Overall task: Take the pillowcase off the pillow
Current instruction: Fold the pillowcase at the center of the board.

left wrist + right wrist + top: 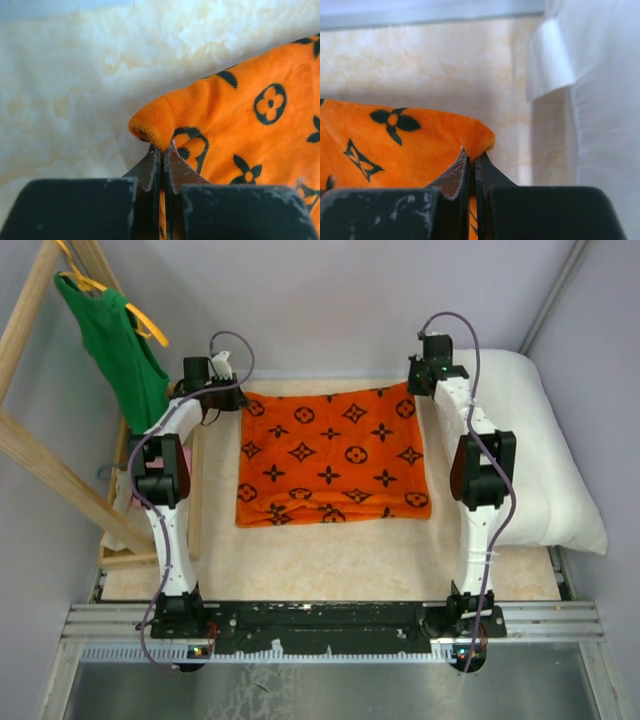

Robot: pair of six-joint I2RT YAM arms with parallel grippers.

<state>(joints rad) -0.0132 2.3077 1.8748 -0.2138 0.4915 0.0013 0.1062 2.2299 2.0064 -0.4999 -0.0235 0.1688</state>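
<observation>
The orange pillowcase [335, 455] with black monogram motifs is held up by its far corners, with only its near part on the cream table, folded at its near edge. The plump white pillow [530, 455] rests apart from it along the right side. At the far left corner of the pillowcase [240, 125], my left gripper [162, 150] is shut on the fabric. My right gripper [473, 157] is shut on the far right corner of the pillowcase [395, 145], with the pillow [600, 100] and its white tag [550, 60] just to the right.
A green tank top [120, 350] hangs on a yellow hanger [140, 315] from a wooden rack [50, 455] at the left. Grey walls close in the back and sides. A metal rail [330, 620] carries both arm bases at the near edge.
</observation>
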